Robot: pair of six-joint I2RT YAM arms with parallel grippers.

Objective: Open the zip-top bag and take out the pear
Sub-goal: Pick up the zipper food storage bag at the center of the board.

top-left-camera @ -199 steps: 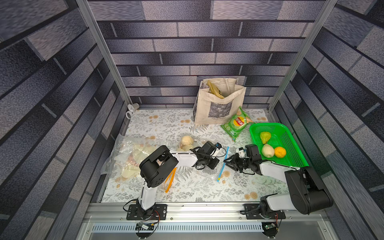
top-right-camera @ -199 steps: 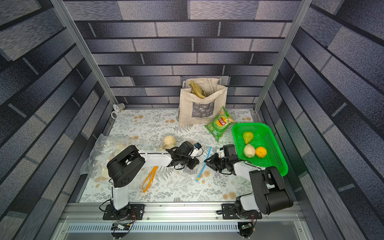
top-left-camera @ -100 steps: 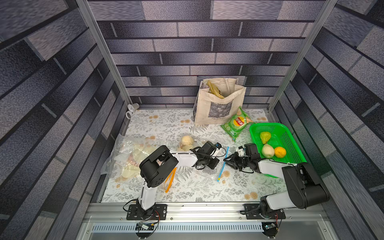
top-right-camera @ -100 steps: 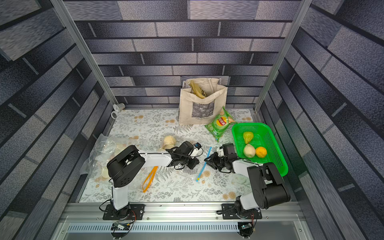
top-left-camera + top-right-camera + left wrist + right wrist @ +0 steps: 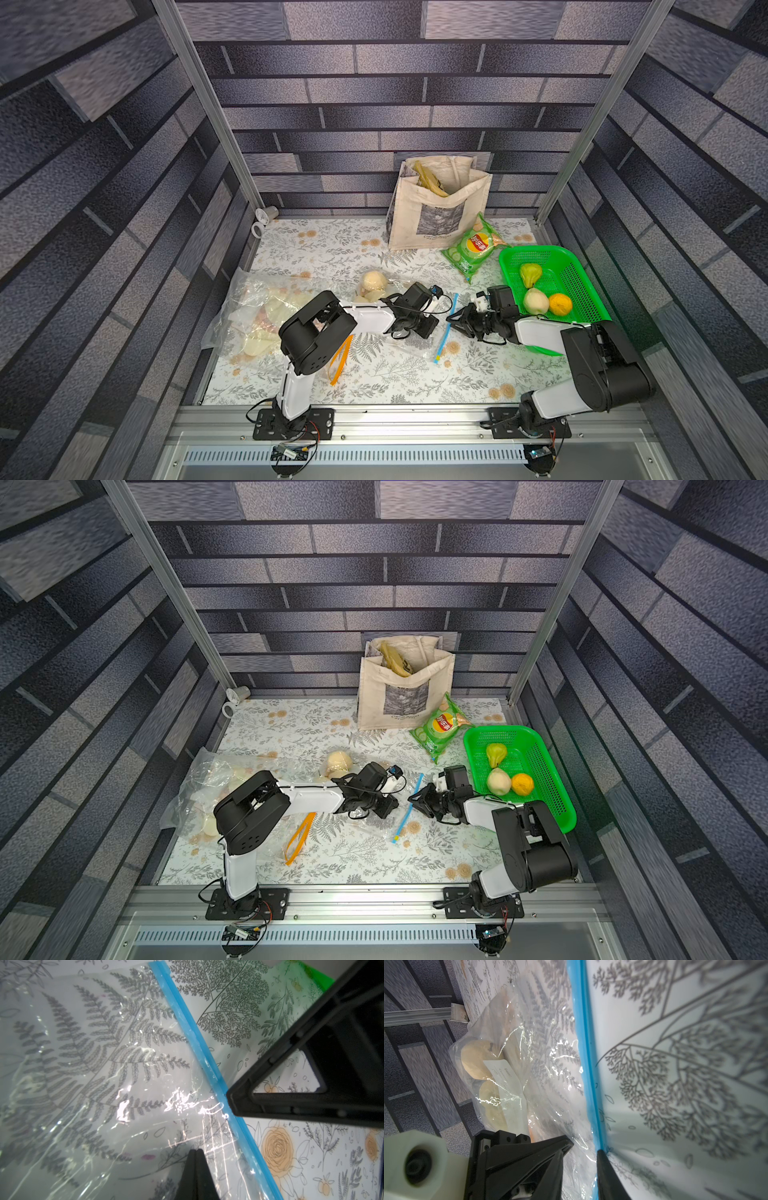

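Left gripper [image 5: 196, 1151]: we see its jaws pressed together, pinching the clear film of the zip-top bag [image 5: 104, 1064]
Right gripper [image 5: 230, 1102]: its tips are part open around the blue zip strip [image 5: 193, 1039], not yet gripping it
Pear [image 5: 475, 1061]: we find it inside the bag, at the end away from the strip

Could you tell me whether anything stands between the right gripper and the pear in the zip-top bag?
Yes: the blue zip strip, apparently still sealed, and the zip-top bag's clear plastic separate the right gripper from the pear.
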